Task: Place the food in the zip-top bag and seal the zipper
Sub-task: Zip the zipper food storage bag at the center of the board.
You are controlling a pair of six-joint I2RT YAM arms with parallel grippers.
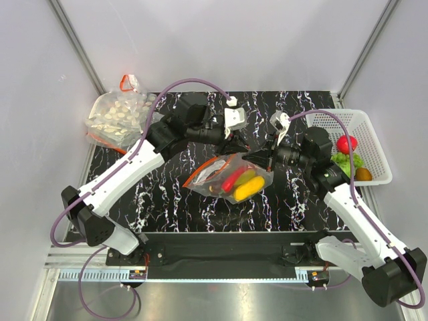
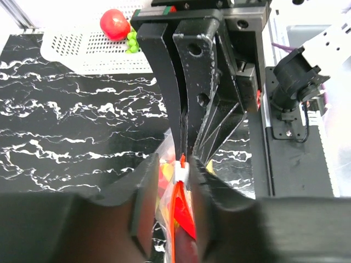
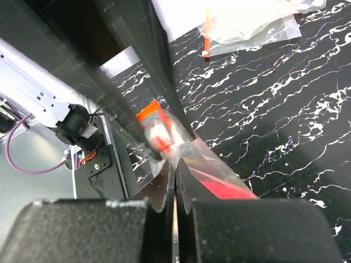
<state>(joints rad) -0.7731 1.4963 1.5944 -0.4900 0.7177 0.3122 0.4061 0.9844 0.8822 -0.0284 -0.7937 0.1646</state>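
You had left gripper [image 1: 238, 143] closing on one zip-top bag [image 1: 227, 175] at its zipper's end and right gripper clenched on the clear film beside it, three food pieces [image 1: 245, 189] inside

Zip-top bag [image 1: 227, 175]: clear, crinkly, glossy plastic; zipper [image 3: 152, 117] red-orange plastic strip. My left fingers [image 2: 159, 82]: matt black, scuffed, hard-looking. My arm shells [image 1: 124, 175]: smooth white plastic. Table top [image 1: 167, 200]: smooth black, white marble veining. Basket [image 1: 378, 134]: white perforated plastic.

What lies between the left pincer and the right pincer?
The left pincer is closing on the zipper's end of the zip-top bag and the right pincer is shut on the clear film beside it; only a short stretch of that film lies between them, as the left wrist view shows.
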